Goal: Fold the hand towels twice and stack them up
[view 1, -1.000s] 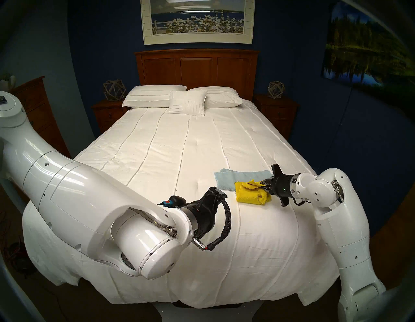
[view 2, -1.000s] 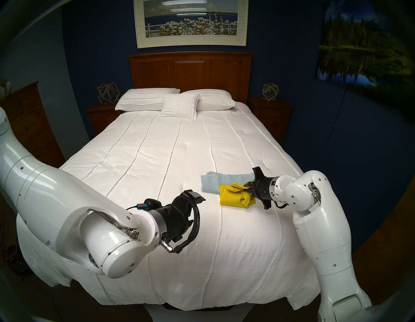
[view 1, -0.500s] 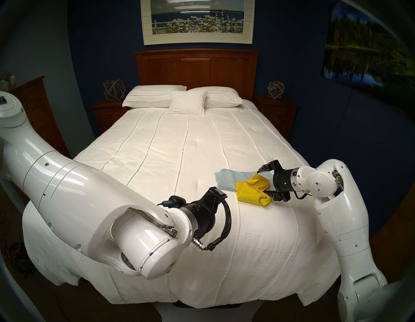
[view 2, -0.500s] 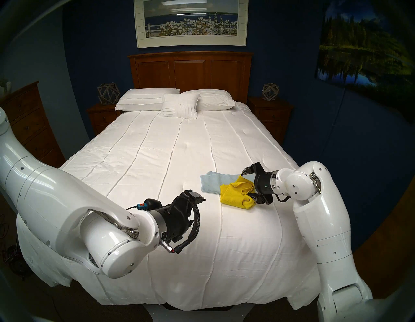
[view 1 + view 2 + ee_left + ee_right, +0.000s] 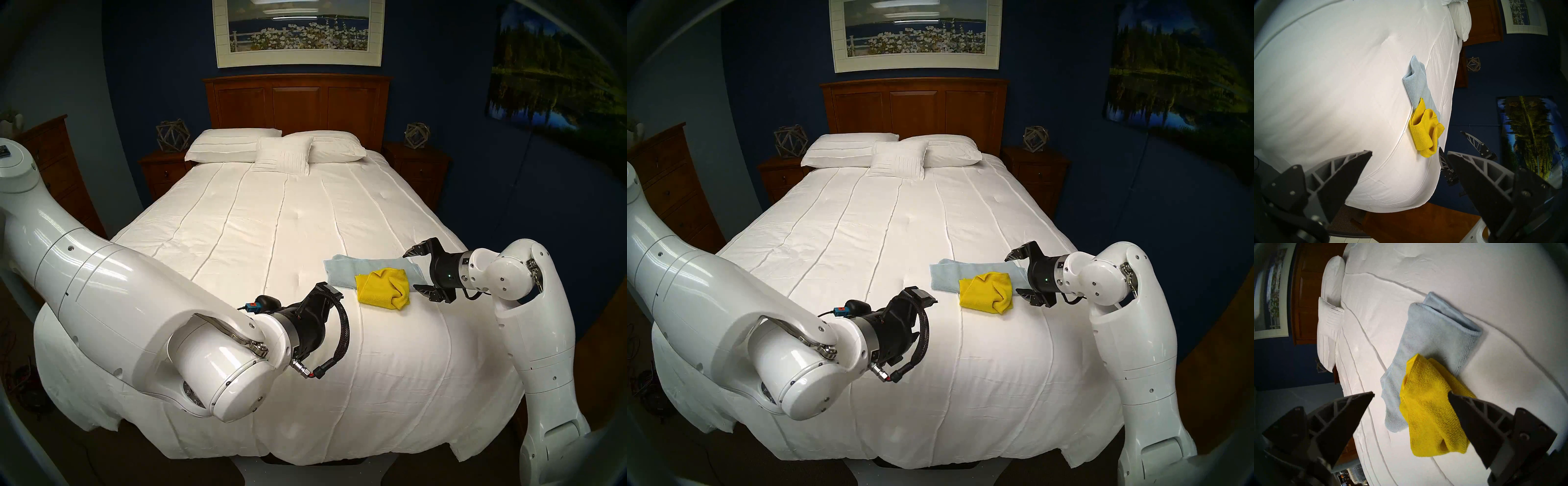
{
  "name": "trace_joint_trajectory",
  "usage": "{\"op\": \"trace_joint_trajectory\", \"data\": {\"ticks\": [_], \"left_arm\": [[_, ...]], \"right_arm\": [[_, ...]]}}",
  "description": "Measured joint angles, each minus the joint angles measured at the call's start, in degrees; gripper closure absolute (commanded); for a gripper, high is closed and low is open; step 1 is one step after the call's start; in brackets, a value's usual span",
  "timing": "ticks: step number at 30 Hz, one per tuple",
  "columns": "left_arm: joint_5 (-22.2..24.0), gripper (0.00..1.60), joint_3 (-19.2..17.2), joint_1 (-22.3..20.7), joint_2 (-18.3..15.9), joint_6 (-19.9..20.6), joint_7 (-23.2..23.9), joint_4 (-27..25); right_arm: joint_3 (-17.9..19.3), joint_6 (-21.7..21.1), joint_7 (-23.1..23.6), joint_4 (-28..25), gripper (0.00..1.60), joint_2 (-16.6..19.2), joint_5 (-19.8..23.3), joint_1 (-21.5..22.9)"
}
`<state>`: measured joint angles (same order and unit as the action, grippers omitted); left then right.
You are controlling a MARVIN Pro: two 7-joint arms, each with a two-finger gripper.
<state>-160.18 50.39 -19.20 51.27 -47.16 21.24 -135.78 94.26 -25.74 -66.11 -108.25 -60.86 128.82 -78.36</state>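
A bright yellow hand towel [image 5: 381,288] lies loosely bunched near the bed's right edge, overlapping the near end of a pale blue hand towel [image 5: 346,269] that lies folded in a long strip. My right gripper [image 5: 412,271] is open and empty, just right of the yellow towel and not touching it. In the right wrist view the yellow towel [image 5: 1430,412] and the blue towel [image 5: 1434,334] lie ahead of the open right gripper [image 5: 1411,393]. My left gripper [image 5: 1409,151] is open and empty, well back from both towels [image 5: 1425,134]; its fingers are hidden in the head views.
The white quilted bedspread [image 5: 271,220] covers the whole bed, with white pillows [image 5: 281,149] at the headboard. Nightstands [image 5: 419,166] flank the bed and a dresser [image 5: 57,169] stands at the left. The bed's right edge runs close behind the towels.
My right gripper, shut on the yellow towel a second ago, opened, let it go and drew back to the right. The yellow towel settled into a loose bundle. The left arm stayed still.
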Motion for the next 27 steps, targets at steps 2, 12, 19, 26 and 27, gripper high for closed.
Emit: {"op": "trace_joint_trajectory", "data": {"ticks": [2,12,19,26,27], "left_arm": [[0.0,0.00,0.0,0.0,0.0,0.0,0.0,0.0],[0.0,0.00,-0.1,0.0,0.0,0.0,-0.1,0.0],[-0.1,0.00,-0.1,0.1,0.0,0.0,-0.1,0.0],[-0.1,0.00,-0.1,0.1,-0.1,0.0,-0.1,0.0],[-0.1,0.00,-0.1,0.1,-0.1,0.0,-0.1,0.0]], "right_arm": [[0.8,-0.4,-0.4,-1.5,0.00,0.3,1.0,-1.0],[1.1,-1.9,-2.7,-4.4,0.00,0.7,2.5,-6.6],[-0.6,-2.5,-2.4,-3.8,0.00,0.1,1.5,-7.5],[-1.5,-2.6,-2.1,-3.7,0.33,-0.5,0.4,-7.5],[-1.5,-2.6,-2.1,-3.9,0.38,-0.5,0.3,-7.5]]}}
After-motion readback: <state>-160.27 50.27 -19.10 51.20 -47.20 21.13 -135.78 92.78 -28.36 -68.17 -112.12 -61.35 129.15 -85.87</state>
